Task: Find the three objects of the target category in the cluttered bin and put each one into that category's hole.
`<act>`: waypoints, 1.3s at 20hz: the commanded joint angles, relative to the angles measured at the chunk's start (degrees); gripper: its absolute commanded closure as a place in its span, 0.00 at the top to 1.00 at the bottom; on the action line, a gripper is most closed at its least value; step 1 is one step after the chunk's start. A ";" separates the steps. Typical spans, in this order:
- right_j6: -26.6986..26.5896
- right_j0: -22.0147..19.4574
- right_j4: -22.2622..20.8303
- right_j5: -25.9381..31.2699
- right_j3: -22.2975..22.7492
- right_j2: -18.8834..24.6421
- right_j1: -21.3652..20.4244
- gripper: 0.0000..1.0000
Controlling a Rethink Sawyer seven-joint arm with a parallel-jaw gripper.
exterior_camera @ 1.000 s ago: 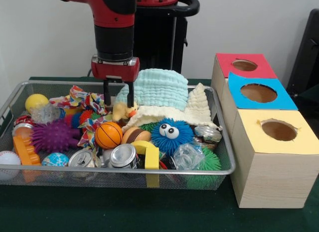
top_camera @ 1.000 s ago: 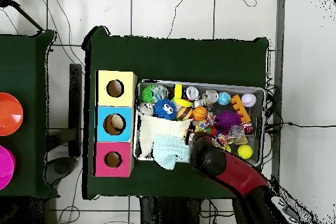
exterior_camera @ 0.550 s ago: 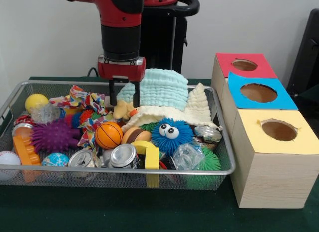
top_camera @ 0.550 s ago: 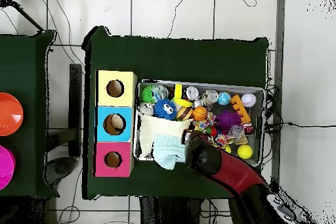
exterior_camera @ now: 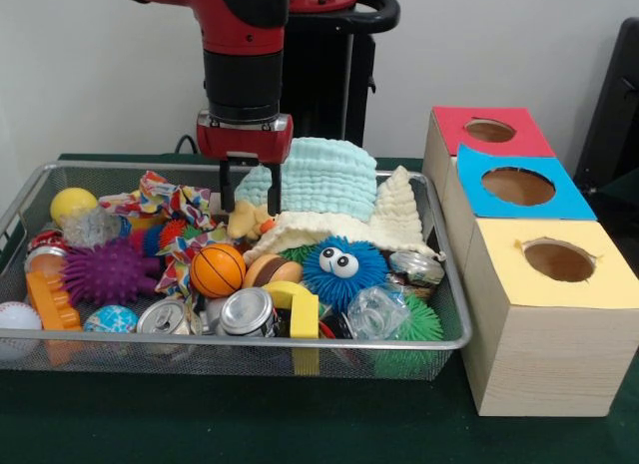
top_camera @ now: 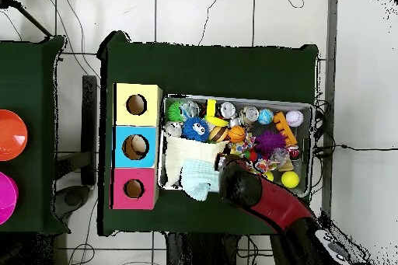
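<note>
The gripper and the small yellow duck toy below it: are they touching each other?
Cannot tell. In the front view the open gripper hangs just above the yellow duck toy, its fingertips near it; no clear gap or contact. The overhead view hides both under the arm.

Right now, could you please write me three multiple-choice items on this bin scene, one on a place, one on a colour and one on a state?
1. Where does the pincer hang?
A. Above the yellow box
B. Over the bin, beside the light blue cloth
C. Outside the bin, over the green table

2. What colour is the top of the middle box?
A. Blue
B. Red
C. Yellow

3. How is the pincer?
A. Shut on the basketball
B. Shut on a can
C. Open and empty

Answers: 1 B, its fingers point down inside the bin's far rim next to the cloth. 2 A, blue lies between the red and yellow tops. 3 C, a gap shows between the fingers with nothing in it.
</note>
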 commanded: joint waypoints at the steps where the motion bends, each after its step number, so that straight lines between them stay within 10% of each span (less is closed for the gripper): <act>1: 10.49 -0.80 -0.29 0.74 0.38 4.28 0.53 1.00; 26: 9.74 -1.99 -0.52 0.88 -0.57 5.37 2.49 1.00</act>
